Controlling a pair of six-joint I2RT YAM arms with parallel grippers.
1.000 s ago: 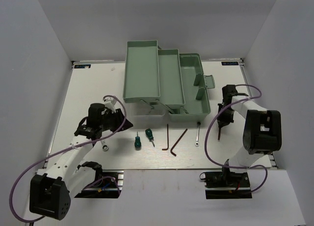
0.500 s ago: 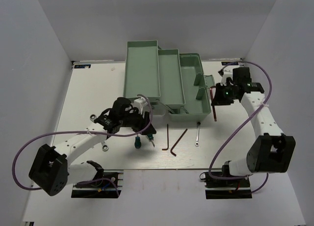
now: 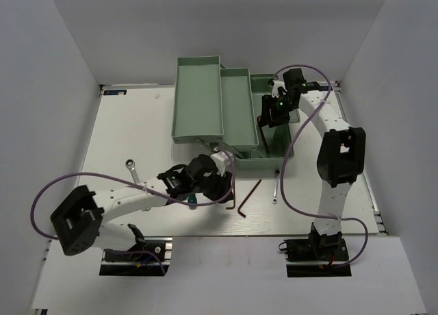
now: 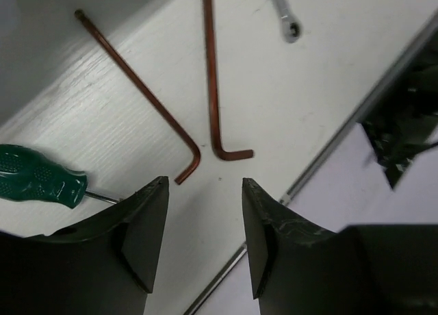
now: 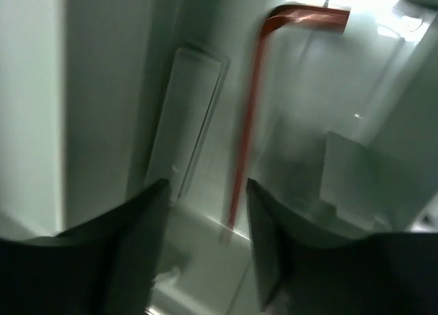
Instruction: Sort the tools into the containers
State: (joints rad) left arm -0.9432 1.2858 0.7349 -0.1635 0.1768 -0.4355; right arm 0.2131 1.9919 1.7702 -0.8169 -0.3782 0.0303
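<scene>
The reddish-brown L-shaped hex key [image 5: 250, 109] was inside the deep base compartment [image 3: 263, 162] of the pale mint-green plastic toolbox [image 3: 198, 103]. It was smeared by motion in the right wrist view, its short leg at 12 o'clock and its long shank running toward 6 o'clock. The shank ended in the gap between the right arm's fingers [image 5: 147, 212]. Those fingers stood spread far wider than the shank, so the key was loose. Whether it lay on the floor or was dropping could not be told. A second earlier it had been pinched low over the white worktop [image 3: 123, 123] at 3 o'clock of the toolbox, so one tool looked delivered.

The left arm had swung in from 9 o'clock to the loose tools at 6 o'clock of the toolbox. The left arm's fingers [image 4: 147, 219], spread and empty, hovered over two more reddish-brown hex keys [image 4: 140, 89] lying side by side. A stubby green-handled screwdriver [image 4: 37, 174] lay at 9 o'clock of them. The head of a slim silver wrench [image 4: 284, 17] lay at 1 o'clock. A second silver wrench [image 3: 131, 168] lay well apart, at 9 o'clock on the worktop. One of the paired keys seemed the likely next pick, and most of the sorting remained.
</scene>
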